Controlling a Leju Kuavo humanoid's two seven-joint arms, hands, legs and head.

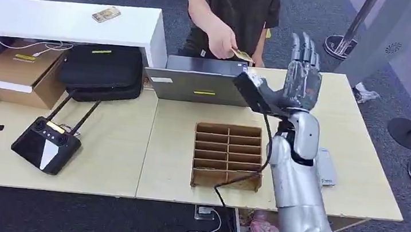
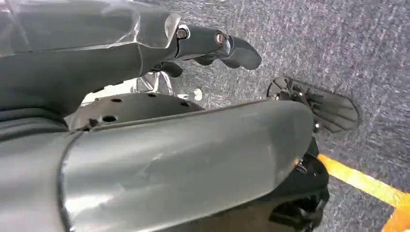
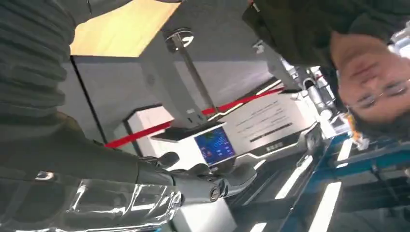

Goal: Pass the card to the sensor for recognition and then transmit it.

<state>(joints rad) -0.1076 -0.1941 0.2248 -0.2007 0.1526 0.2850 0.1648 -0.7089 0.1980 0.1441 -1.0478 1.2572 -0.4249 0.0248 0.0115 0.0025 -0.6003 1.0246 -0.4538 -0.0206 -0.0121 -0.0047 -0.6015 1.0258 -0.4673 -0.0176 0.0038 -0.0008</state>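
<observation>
Head view: we see the right hand (image 1: pixel 302 74) raised above the far edge of the table (image 1: pixel 357 184), its fingers straight and together, pointing up, with nothing in them; we read it as open. Just beyond, a person's hand (image 1: pixel 221 40) pinches the card (image 1: pixel 242 55) by one end, holding it in the air near the robot's fingers without touching them. Below the card lies an open grey laptop (image 1: pixel 195 83). A brown cardboard divider box (image 1: pixel 228 154) with two columns of compartments sits at the table's middle, beside the silver right forearm (image 1: pixel 300 183). We place a flat grey device (image 1: pixel 326 169) on the table just behind that forearm; whether it is the sensor we cannot tell. On the left part of the table we note a black remote controller (image 1: pixel 46 144) with two antennas, a black bag (image 1: pixel 101 70) and a cardboard box (image 1: pixel 20 70).

Right wrist view: the dark fingers (image 3: pixel 212 181) extend nearly straight, apart from any object.

Left wrist view: the left hand (image 2: pixel 212 46) hangs over grey carpet (image 2: pixel 338 48), its fingers lightly bent and holding nothing, so we read it as open too
</observation>
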